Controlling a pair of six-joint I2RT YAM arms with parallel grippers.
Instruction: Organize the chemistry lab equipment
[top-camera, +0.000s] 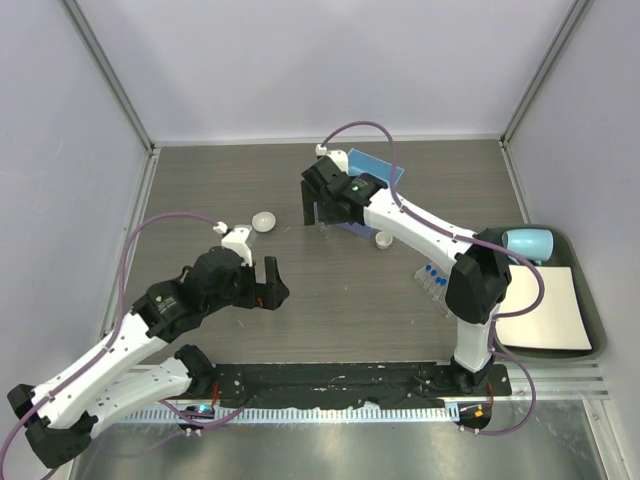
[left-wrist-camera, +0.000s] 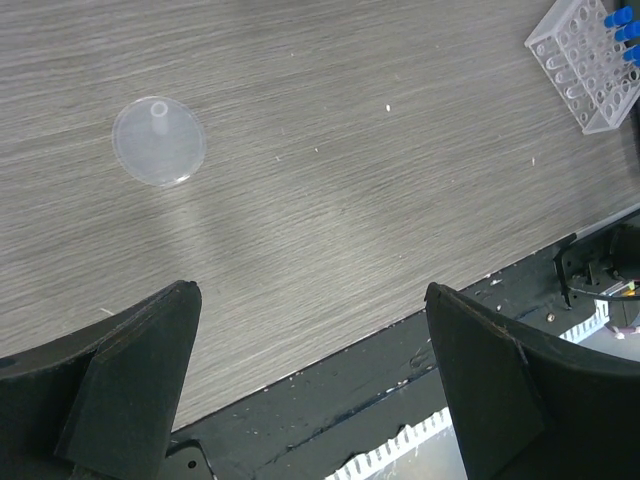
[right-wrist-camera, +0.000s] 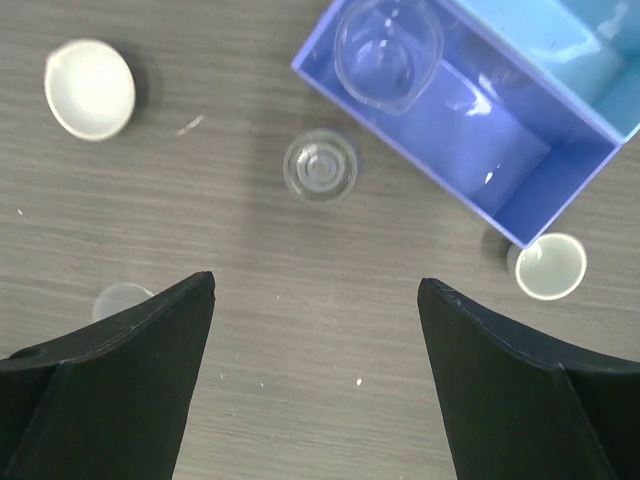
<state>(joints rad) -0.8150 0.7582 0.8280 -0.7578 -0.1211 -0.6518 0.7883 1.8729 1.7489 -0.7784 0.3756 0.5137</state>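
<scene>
The blue three-compartment tray lies at the back centre and holds one large clear beaker. A second clear beaker stands on the table just outside the tray wall. White round dishes lie left and right of it, and both show in the right wrist view, one and the other. My right gripper hovers open and empty over the table by the tray. The clear tube rack with blue-capped tubes stands at the right. My left gripper is open and empty.
A clear round piece with a short stem lies on the table ahead of the left gripper. A dark green tray at the right edge holds a white sheet and a pale blue mug. The black base strip runs along the near edge.
</scene>
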